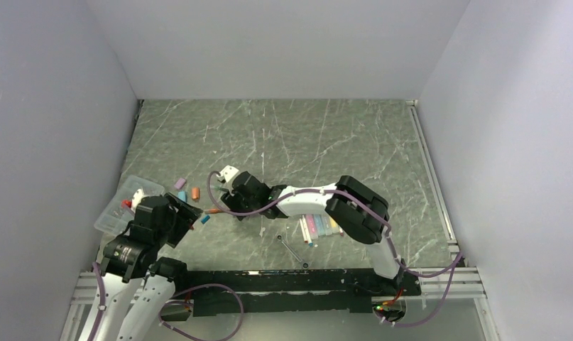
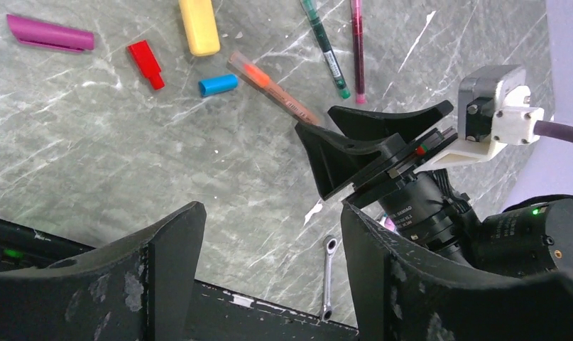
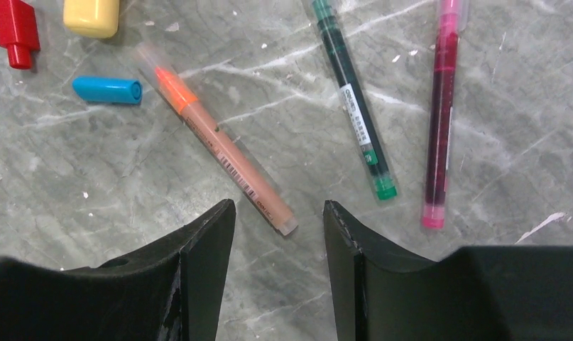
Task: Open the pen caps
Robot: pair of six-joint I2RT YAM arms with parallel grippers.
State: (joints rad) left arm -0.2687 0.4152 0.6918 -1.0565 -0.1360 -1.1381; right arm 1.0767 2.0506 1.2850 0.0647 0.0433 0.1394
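Treat the orange pen (image 3: 219,142) as the piece in hand, lying slantwise on the worktop (image 1: 304,135) toward its near left corner, seemingly with a clear cap (image 3: 152,64) on over the orange tip. With the right gripper (image 3: 277,213) spread and empty, poised right over the pen's blunt tail end, turn the wrist first to square up with the slant. Then come straight down to straddle the barrel across its width, not along it. Pinch well back on the barrel, leaving the capped end free. Keep clear of the green pen (image 3: 358,114) and the pink pen (image 3: 443,106) lying just beside, both near enough to be nudged. Note the left gripper (image 2: 270,213) likewise spread and holding nothing, close by the right one. Bring it onto the cap only after lifting and firmly clamping the barrel. Pull along the pen's own line rather than sideways, to guard against a likely slip or twist of so thin and smooth a barrel. Set the freed cap down among the loose ones nearer the left edge: blue cap (image 3: 107,90), red cap (image 3: 15,28), yellow cap (image 3: 91,14), purple cap (image 2: 49,33).
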